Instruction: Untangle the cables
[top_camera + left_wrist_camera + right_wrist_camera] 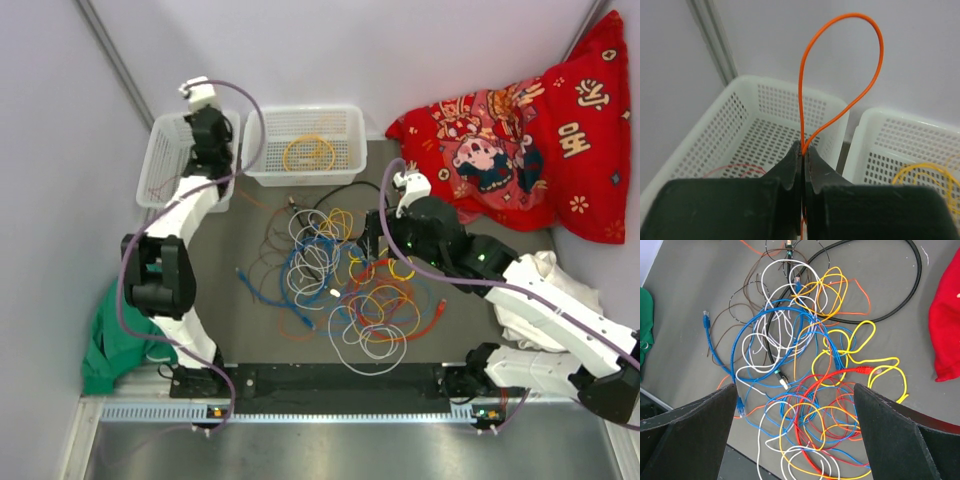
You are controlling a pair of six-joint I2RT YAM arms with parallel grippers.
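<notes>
Orange cable (800,90) loop, left gripper (803,150) pinching, wrist-only

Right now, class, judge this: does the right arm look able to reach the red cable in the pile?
Probably yes. Its open fingers hang right above the tangle, with the red cable in plain sight between them. Only neighbouring cables crossing it could snag.
</notes>
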